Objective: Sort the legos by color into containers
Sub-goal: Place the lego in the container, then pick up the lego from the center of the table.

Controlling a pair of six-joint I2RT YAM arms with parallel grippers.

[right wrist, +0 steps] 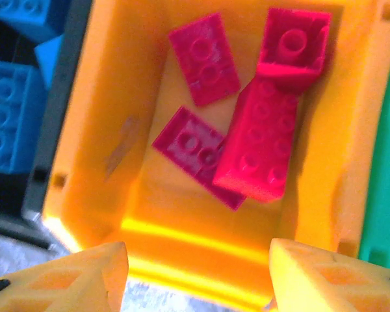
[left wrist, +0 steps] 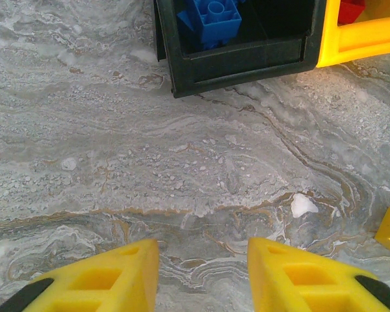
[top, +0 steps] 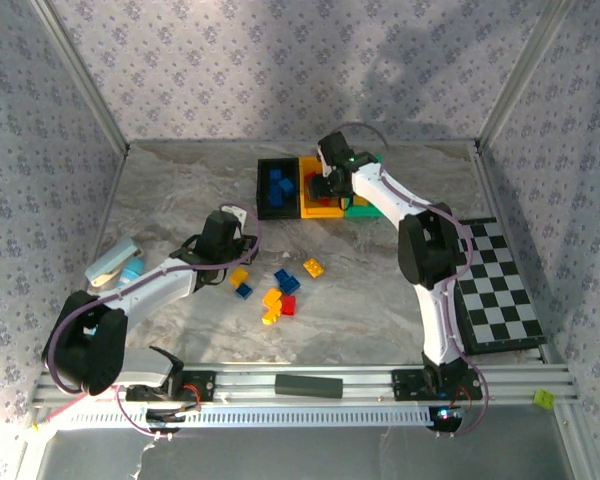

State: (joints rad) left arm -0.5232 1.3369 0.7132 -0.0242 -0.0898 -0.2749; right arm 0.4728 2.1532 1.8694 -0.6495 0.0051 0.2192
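Several loose legos lie clustered on the tabletop (top: 180, 190) around its middle, on the near side of the containers: a yellow brick (top: 239, 276) and a blue brick (top: 244, 291) at the cluster's left, another blue one (top: 286, 282), a red one (top: 287, 305) and more yellow ones (top: 271, 298) beside it.

The containers stand in a row at the far side. The black bin (top: 278, 213) on the left holds blue bricks (left wrist: 211, 16), the yellow-orange bin (right wrist: 91, 97) in the middle holds four red bricks (right wrist: 257, 140), and the green bin (right wrist: 383, 169) stands on the right.

The right fingers (right wrist: 114, 260) hover over the yellow-orange bin, spread wide with nothing between them. The left fingers (left wrist: 143, 257) are parted a little and empty, low over bare tabletop and aimed toward the black bin.

The cluster lies to the near right of the left fingers, its yellow-and-blue pair just beside that arm. The right arm is well apart from it, at the far row. The left arm looks better placed for the next pick. Some bricks are clear enough here to tell their long axes.
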